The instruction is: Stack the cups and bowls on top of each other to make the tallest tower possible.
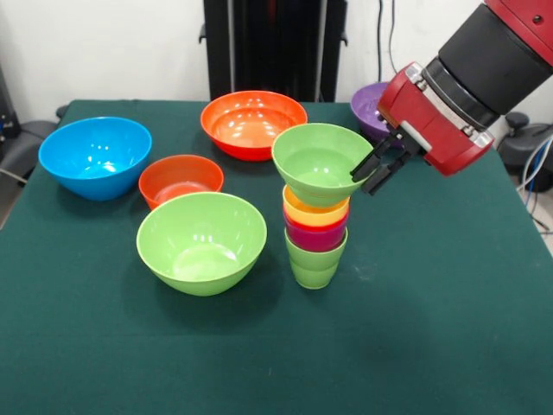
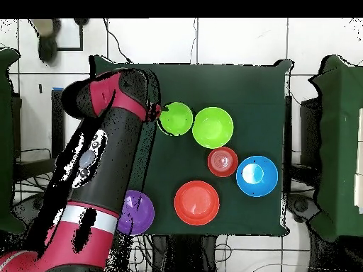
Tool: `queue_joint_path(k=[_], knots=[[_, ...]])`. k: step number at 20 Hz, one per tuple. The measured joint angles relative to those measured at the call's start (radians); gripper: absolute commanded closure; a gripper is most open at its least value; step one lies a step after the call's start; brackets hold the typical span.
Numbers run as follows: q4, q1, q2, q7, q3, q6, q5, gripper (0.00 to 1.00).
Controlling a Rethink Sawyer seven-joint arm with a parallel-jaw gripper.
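The tower (image 1: pixel 316 232) stands mid-table: a light-green cup (image 1: pixel 314 259) at the bottom, a red-purple cup (image 1: pixel 316 236) in it, then a yellow cup (image 1: pixel 314 213). A small light-green bowl (image 1: pixel 315 160) (image 2: pixel 176 117) is held just over the top, slightly tilted. My gripper (image 1: pixel 363 180) (image 2: pixel 157 113) reaches in from the right in the front view. Its two fingers straddle the bowl's right wall, one inside and one outside, close together on the rim.
A large light-green bowl (image 1: pixel 201 242) (image 2: pixel 213 126) lies just left of the tower in the front view. Behind are a small orange-red bowl (image 1: pixel 180 180), a blue bowl (image 1: pixel 95 156), a large orange bowl (image 1: pixel 253 123), and a purple bowl (image 1: pixel 371 108) partly behind my arm.
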Motion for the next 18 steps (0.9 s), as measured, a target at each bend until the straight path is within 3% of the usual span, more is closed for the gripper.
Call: queue_joint_path(k=[18], knots=[[-0.031, -0.001, 0.017, 0.000, 0.000, 0.000, 0.000, 1.00]])
